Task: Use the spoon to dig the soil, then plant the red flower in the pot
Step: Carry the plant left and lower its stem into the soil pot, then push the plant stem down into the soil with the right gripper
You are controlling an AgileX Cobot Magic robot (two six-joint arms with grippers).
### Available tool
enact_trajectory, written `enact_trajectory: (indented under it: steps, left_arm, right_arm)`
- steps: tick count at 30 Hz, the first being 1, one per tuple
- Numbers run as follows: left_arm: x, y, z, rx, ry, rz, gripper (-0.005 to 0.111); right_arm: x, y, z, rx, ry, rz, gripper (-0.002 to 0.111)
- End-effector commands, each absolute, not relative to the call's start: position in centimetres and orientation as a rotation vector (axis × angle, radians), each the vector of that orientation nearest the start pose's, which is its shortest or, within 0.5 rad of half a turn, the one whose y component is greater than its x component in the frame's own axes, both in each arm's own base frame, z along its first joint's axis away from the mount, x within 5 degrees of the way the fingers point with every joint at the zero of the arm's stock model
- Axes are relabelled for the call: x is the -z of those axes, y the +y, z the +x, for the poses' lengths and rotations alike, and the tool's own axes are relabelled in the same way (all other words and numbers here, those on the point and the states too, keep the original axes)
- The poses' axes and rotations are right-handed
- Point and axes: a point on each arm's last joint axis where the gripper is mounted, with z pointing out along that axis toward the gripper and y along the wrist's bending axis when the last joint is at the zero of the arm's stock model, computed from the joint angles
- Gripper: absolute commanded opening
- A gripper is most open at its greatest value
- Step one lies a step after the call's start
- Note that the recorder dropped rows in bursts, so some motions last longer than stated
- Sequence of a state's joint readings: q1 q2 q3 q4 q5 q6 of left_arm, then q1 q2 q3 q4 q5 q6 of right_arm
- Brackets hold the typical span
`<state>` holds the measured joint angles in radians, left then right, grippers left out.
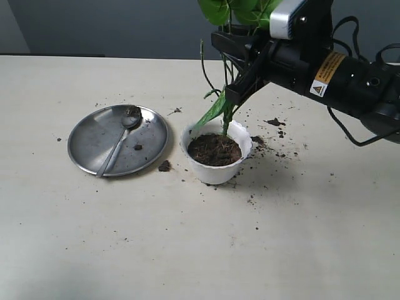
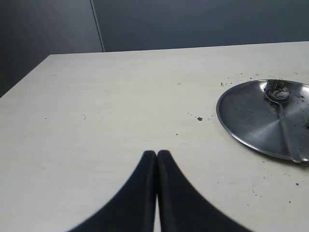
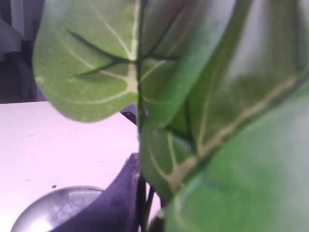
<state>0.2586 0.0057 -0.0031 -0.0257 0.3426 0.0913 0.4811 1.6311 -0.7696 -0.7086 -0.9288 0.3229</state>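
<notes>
Right gripper (image 1: 234, 94) pinching red flower (image 1: 214, 111) stems, steadying plant upright, base sunk in soil (image 1: 214, 150) inside pot (image 1: 215, 174). Spoon (image 1: 117, 145) parked on steel plate (image 1: 90, 134), pot's 9 o'clock: digging apparently done. Left gripper (image 2: 157, 162) pressed together, empty, clear of work.

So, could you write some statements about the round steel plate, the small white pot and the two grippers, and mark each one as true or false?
1. The slim silver metal spoon lies on the round steel plate. True.
2. The small white scalloped plastic pot is empty. False: dark brown crumbly soil fills it.
3. The left gripper is open. False: its jaws are shut and hold nothing.
4. The right gripper grips the thin stems of the green-leaved flower, which reach down into the pot. True.
</notes>
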Motion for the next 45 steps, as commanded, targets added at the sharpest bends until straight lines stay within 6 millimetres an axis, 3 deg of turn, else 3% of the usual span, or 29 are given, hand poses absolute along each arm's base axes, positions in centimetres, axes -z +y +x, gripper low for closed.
enact_trajectory:
  steps: [1, 8, 17, 25, 45]
  left_arm:
    - [-18.3, 1.3, 5.2, -0.222, 1.819, -0.168, 0.000]
    - [-18.3, 1.3, 5.2, -0.222, 1.819, -0.168, 0.000]
    - [-18.3, 1.3, 5.2, -0.222, 1.817, -0.168, 0.000]
    - [-18.3, 1.3, 5.2, -0.222, 1.817, -0.168, 0.000]
    - [-18.3, 1.3, 5.2, -0.222, 1.817, -0.168, 0.000]
  right_arm:
    - [-24.7, 19.5, 26.7, -0.710, 1.289, -0.916, -0.001]
    - [-24.5, 19.6, 26.6, -0.715, 1.283, -0.929, -0.001]
    - [-22.7, 20.1, 27.1, -0.763, 1.300, -0.929, -0.001]
    - [-23.7, 20.5, 27.8, -0.733, 1.276, -0.956, -0.001]
    - [-22.9, 20.7, 28.1, -0.750, 1.321, -0.969, -0.001]
